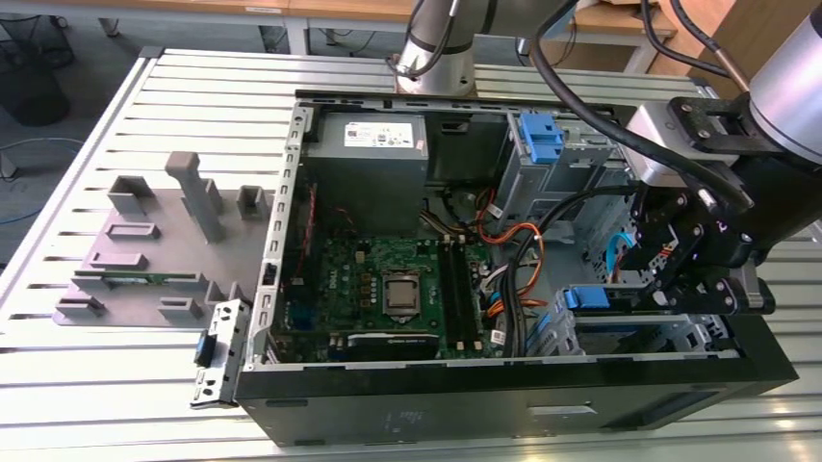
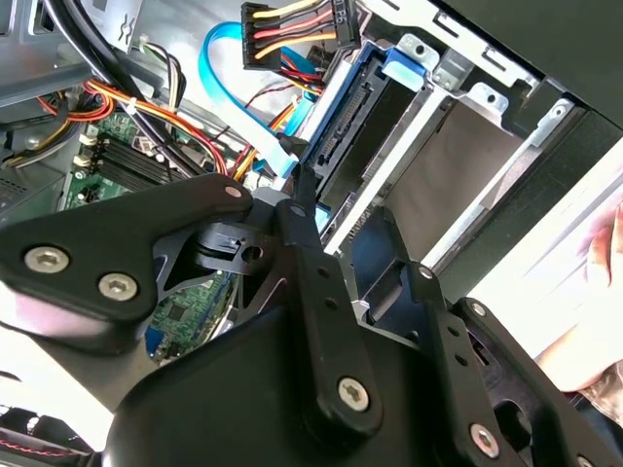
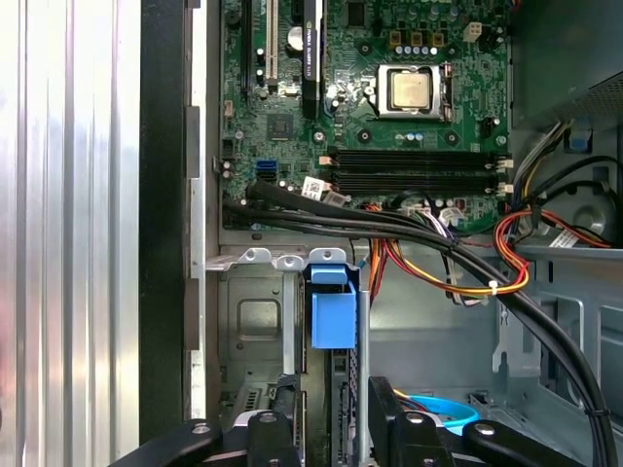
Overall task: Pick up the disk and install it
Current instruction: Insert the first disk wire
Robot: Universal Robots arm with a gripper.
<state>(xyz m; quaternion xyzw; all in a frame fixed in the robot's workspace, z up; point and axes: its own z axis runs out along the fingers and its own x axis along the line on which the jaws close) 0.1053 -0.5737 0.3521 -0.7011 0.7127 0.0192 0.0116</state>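
Blue plastic rails frame the disk (image 3: 332, 316), and that blue tab is my best landmark. In the first wrist view it stands on edge in a slot of the metal drive cage (image 3: 251, 316), just beside the bundle of black and orange cables (image 3: 438, 255) that runs across from the motherboard (image 3: 389, 88). In the exterior view the cage sits in the corner of the computer case (image 1: 514, 395) towards the exterior view's right, and the blue end of the disk shows there too.

My gripper (image 3: 333, 433) is directly over the disk. One black finger (image 3: 277, 433) lies along each broad face with the drive's thin edge between them. I see a gap beside the disk, so I judge that the gripper is standing spread around it rather than pinching it.

What matters here is alignment. The disk's long axis runs level along the bay, across the gripper's own reach, and its flat faces are parallel to the cage walls. The second wrist view shows the connector edge and blue rail against the silver cage wall, with an orange and yellow power plug (image 2: 292, 24) hanging loose near it, not attached. How deep the drive is seated I cannot tell. The tab stands proud of the cage lip, so I judge the installation unfinished.
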